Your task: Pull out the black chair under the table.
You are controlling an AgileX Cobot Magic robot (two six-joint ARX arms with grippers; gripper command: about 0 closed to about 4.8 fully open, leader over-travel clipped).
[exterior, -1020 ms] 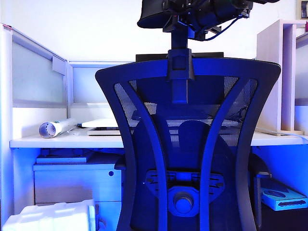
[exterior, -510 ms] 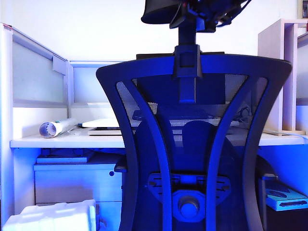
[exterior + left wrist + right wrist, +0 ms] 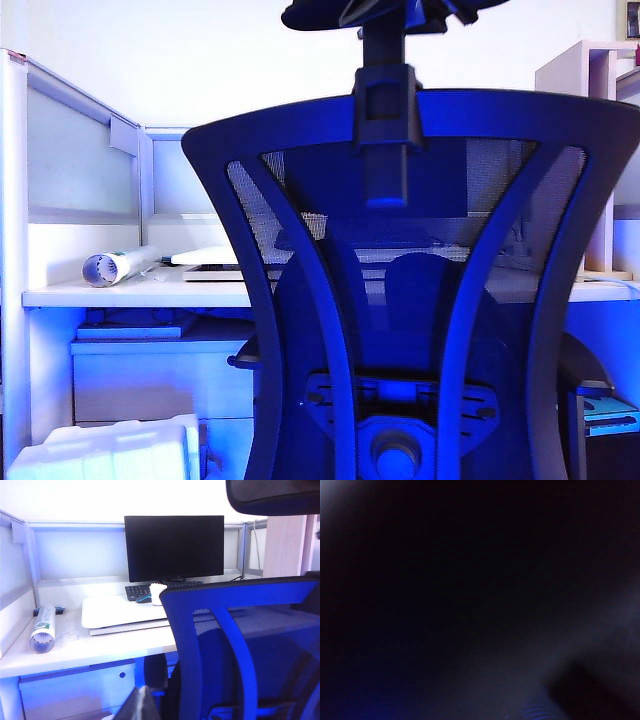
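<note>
The black chair (image 3: 400, 300) fills the exterior view with its back towards the camera, its mesh and curved frame tinted blue, in front of the white table (image 3: 140, 297). Its padded headrest (image 3: 330, 15) is cut off by the top edge. There my right gripper (image 3: 430, 10) shows as dark parts, clamped on the headrest. The right wrist view is almost black and shows nothing clear. In the left wrist view the chair (image 3: 240, 645) stands beside the table (image 3: 100, 645). My left gripper (image 3: 142, 705) hangs low, away from the chair, fingertips together and holding nothing.
On the table are a black monitor (image 3: 174, 547), a keyboard (image 3: 137, 591), a flat white board (image 3: 120, 612) and a rolled paper tube (image 3: 115, 266). A white drawer cabinet (image 3: 160, 385) and a white foam box (image 3: 110, 450) sit below. A pale shelf unit (image 3: 590, 150) stands at the right.
The chair has come towards the camera and looks larger. Its headrest and my right gripper have risen to the top edge. The left side is unchanged.
</note>
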